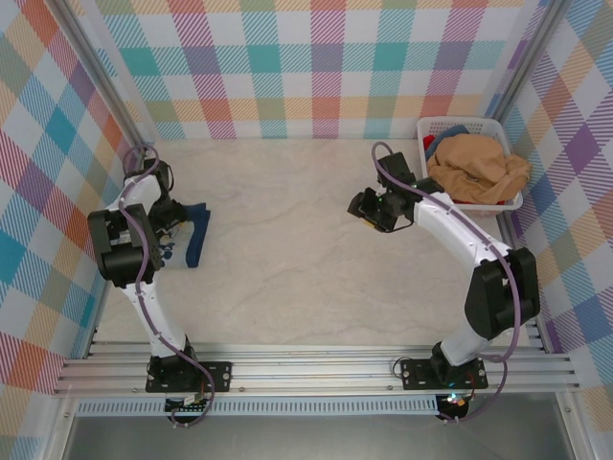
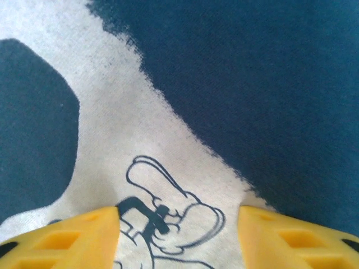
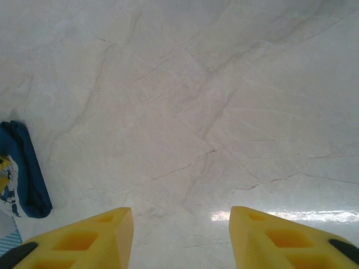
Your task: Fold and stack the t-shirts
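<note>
Where the left arm (image 1: 124,244) stands at the left side of the surface (image 1: 287,268), it rises from its base to a raised elbow. From there it doubles back and turns its wrist down over the navy t-shirt (image 1: 197,235). That shirt lies on the surface close to the left wall, as a flat folded piece partly hidden by the arm.

In the left wrist view the yellow left fingers (image 2: 73,238) stand wide apart, close above the cloth. The shirt's whitish print (image 2: 112,129), with a dark line drawing on it, lies between them. No cloth is pinched between them. Whether the tips touch the fabric cannot be told.

The right arm (image 1: 460,235) climbs from its base at the right to an elbow near the right wall. Its forearm then reaches away and leftward, ending at a wrist held over bare surface, right of centre and near the basket (image 1: 460,123). In the right wrist view the right fingers (image 3: 84,241) are likewise spread and hold nothing. Pale veined surface lies below them, and the navy t-shirt shows at that view's left edge.

The tan-orange t-shirt (image 1: 474,168) lies heaped in the white basket at the far right corner, bulging over its right rim. A blue cloth (image 1: 448,134) and a scrap of red cloth (image 1: 428,144) show beside it at the basket's far left end. The two t-shirts are well apart, one at each side of the surface.
</note>
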Tool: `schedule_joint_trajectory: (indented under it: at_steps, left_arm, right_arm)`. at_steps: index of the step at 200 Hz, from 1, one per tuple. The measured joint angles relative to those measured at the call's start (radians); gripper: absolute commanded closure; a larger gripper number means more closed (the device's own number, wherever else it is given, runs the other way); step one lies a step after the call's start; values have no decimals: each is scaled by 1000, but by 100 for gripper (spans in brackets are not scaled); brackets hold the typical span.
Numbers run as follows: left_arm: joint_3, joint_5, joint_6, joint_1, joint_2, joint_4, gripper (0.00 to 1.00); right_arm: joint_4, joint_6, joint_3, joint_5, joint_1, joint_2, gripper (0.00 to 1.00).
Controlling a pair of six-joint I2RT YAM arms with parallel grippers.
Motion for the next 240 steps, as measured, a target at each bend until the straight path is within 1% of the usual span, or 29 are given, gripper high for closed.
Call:
schedule_joint_trajectory:
  at_steps: [7,9,11,12,15,29,37,52,69,82,96,103,116,132,141,151,164,172,199,223,240]
  left_arm:
    - [-13,15,1,0,-25,8,0]
    - [-17,21,0,-1,-34,11,0]
    - [-22,26,-3,-1,-44,14,0]
    - [-24,27,-3,-1,-47,16,0]
    - [-33,34,-7,-2,-66,24,0]
    - [-93,64,-32,-5,-169,69,0]
    - [-144,81,-50,-10,-253,106,0]
    - [-236,76,-75,-30,-409,177,0]
    - [-311,15,-82,-87,-562,246,0]
    - [-369,-87,-81,-154,-660,307,0]
    - [-467,-229,-63,-234,-758,417,0]
    - [-541,-267,-31,-260,-807,511,0]
    - [-681,-292,48,-286,-868,674,0]
    - [-806,-296,136,-285,-864,813,0]
    - [-885,-268,190,-285,-850,915,0]
    - [-964,-238,232,-285,-837,986,0]
    - [-1022,-213,272,-286,-804,1029,0]
    - [-1039,-200,291,-286,-771,1070,0]
    - [-1046,-162,320,-284,-666,1209,0]
    - [-1057,-154,320,-283,-576,1349,0]
    - [-1072,-153,328,-285,-538,1403,0]
  right_arm:
    - [-5,-10,0,13,0,-14,36]
    - [-8,-10,0,18,0,-18,25]
    - [-8,-8,0,24,-1,-23,9]
    - [-10,-14,0,26,-1,-26,4]
    - [-11,-19,0,32,-1,-32,0]
    - [-13,-40,0,70,-5,-69,0]
    - [-13,-61,0,100,-6,-94,0]
    - [-11,-113,-3,170,-8,-152,0]
    - [-17,-166,-15,278,-8,-217,0]
    - [-16,-178,-35,401,-11,-258,0]
    - [60,-224,-144,509,-37,-325,0]
    - [126,-259,-232,539,-56,-368,0]
    - [300,-342,-459,600,-91,-465,0]
    - [509,-457,-715,650,-114,-525,0]
    - [571,-507,-797,654,-120,-514,0]
    - [630,-561,-852,645,-129,-478,0]
    - [727,-615,-886,625,-136,-431,0]
    - [816,-640,-907,607,-142,-404,0]
    - [1039,-689,-927,541,-175,-294,0]
    - [1146,-740,-902,474,-212,-209,0]
    - [1245,-768,-908,413,-251,-185,0]
